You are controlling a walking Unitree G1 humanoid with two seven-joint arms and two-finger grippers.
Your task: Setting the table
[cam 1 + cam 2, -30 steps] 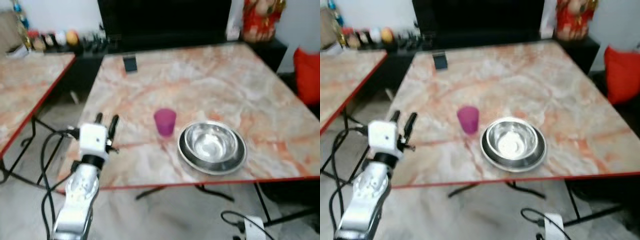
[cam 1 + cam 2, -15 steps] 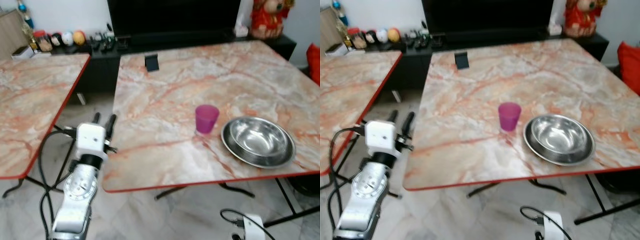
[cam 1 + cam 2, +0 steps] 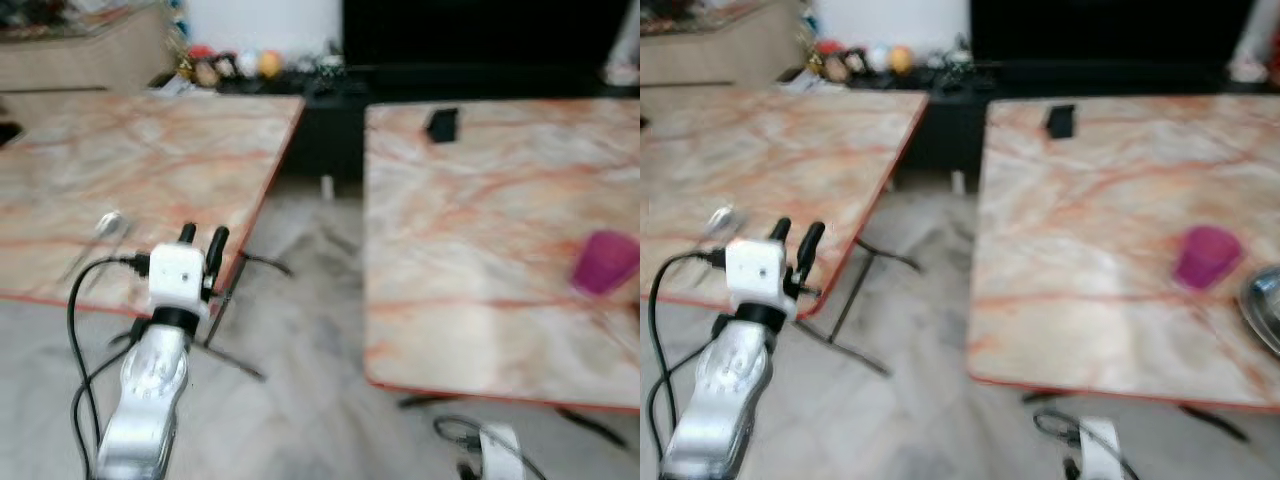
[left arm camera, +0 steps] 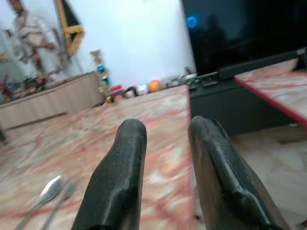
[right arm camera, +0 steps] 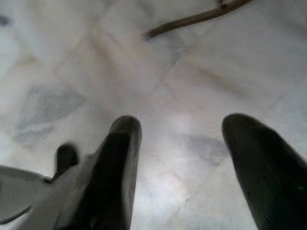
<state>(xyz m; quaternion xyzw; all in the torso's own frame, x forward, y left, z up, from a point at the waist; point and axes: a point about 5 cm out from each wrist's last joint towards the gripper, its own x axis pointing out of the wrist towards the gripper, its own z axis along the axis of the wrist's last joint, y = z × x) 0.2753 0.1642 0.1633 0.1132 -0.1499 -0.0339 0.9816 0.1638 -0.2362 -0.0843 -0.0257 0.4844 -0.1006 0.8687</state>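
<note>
A spoon [image 3: 108,223] and a fork [image 4: 61,195] lie side by side on the left marble table [image 3: 150,160], near its front edge. My left gripper [image 3: 201,236] is raised in front of that table's near corner, open, with nothing between its fingers [image 4: 125,158]. A purple cup [image 3: 1205,256] stands on the right marble table [image 3: 1090,200], and the rim of a steel bowl [image 3: 1265,305] shows at the frame edge beside it. My right gripper [image 5: 184,127] hangs open over the pale floor.
A floor gap [image 3: 320,300] with folding table legs separates the two red-edged tables. A small dark object [image 3: 440,124] stands at the right table's far side. A black TV cabinet [image 3: 480,40] and small ornaments [image 3: 240,65] line the back wall. A statue [image 4: 29,43] stands far behind.
The camera has swung left: the right table, cup and bowl slid to the right edge, and the left table with the cutlery came into view. My left arm holds the same pose.
</note>
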